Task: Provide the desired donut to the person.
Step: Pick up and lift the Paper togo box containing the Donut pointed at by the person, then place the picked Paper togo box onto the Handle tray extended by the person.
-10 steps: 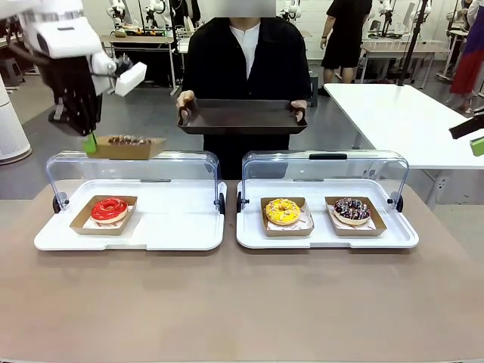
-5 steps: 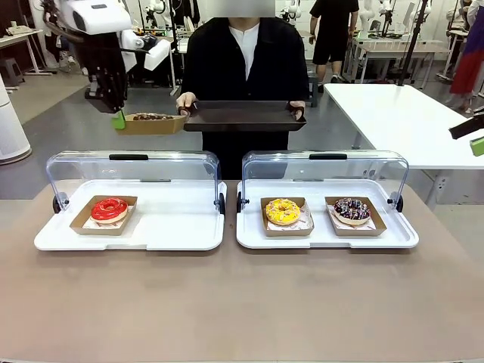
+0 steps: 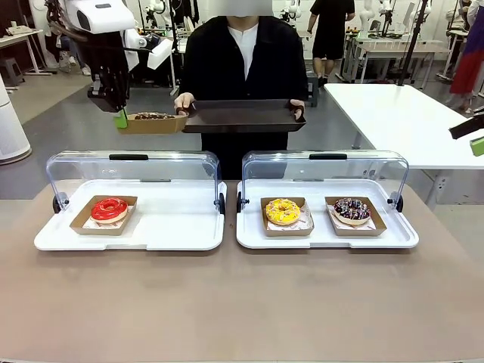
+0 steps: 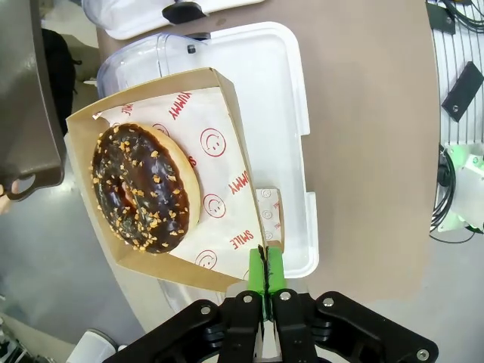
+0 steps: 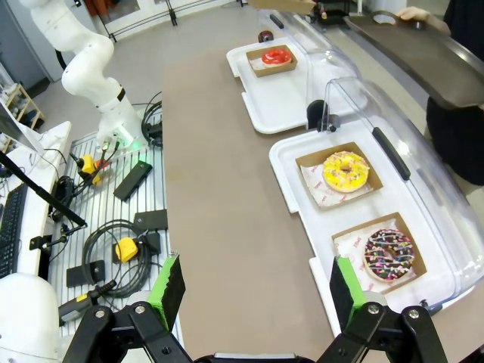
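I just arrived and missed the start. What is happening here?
The left gripper is shut on the edge of a cardboard tray with a chocolate donut, held up next to the dark serving tray that the person holds. The right gripper is open and empty. A red donut, a yellow donut and a sprinkled donut lie in the display cases.

Even overhead light is flooding my workspace brightly. The clear curved plastic lids [image 3: 325,170] are throwing faint glare. My wrist cameras are bowing straight edges; details are reading sharp.
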You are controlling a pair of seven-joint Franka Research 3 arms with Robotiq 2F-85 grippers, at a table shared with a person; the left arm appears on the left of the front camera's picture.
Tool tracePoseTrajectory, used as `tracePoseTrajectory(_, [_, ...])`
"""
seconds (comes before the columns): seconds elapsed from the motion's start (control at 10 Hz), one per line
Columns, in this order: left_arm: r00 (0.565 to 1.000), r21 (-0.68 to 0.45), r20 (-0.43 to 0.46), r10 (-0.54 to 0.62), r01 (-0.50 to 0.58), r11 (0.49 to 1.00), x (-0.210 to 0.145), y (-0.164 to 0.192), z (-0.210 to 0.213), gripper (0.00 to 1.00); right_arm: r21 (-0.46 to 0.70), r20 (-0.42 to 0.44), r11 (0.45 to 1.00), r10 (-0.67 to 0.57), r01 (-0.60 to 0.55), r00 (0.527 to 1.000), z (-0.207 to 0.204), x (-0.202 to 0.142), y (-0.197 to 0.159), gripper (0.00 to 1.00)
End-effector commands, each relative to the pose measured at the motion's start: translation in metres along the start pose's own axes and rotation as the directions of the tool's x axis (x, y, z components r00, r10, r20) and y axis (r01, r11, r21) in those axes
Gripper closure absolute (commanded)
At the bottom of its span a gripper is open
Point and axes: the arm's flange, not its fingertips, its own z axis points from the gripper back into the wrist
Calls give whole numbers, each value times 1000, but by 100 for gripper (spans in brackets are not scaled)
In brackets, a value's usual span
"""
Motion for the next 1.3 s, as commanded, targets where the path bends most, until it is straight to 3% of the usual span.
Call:
tracePoseTrajectory(0.0, [1000,3,-1,-3,3,1000,-3,-5,0,100,6,21,1000,14,-14,1000,0,1,-1,0])
tracePoseTrajectory(1.0, [1000,3,-1,-3,3,1000,-3,-5,0,100,6,21,1000,14,-14,1000,0,1,-1,0])
tracePoseTrajectory(1.2, [1000,29,18,-10,10,1000,3,8,6,99,6,21,1000,14,-14,1000,0,1,-1,0])
